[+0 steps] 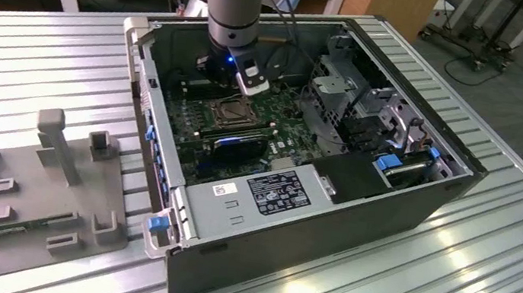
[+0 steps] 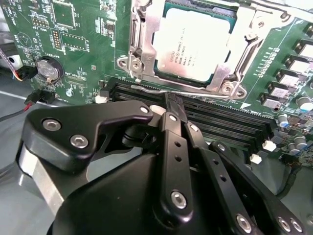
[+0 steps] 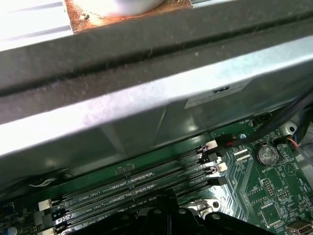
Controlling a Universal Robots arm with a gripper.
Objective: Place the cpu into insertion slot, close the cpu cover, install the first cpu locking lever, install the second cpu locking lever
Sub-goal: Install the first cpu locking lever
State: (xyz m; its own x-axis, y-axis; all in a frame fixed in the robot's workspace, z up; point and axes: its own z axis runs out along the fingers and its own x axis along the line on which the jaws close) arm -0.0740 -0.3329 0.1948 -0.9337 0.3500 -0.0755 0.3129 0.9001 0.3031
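Cropped by the second wrist view's edge: cpu (image 2: 193, 46) and cover (image 2: 142, 44), with long stretches of the memory slots (image 2: 230, 120) hidden behind the gripper (image 2: 172, 100). Too small in the exterior view to tell cpu from cover at the socket (image 1: 229, 111). Cut off there by the upper edge: the arm (image 1: 235, 4), masking part of the far wall of the case (image 1: 353, 228).

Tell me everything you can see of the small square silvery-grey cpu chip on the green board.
The cpu is a flat square chip with a matte silvery-grey metal top carrying faint dark print. It lies level on the green motherboard, framed by the silver metal cover plate, whose edges run along its sides. The black gripper is close by but not touching it.
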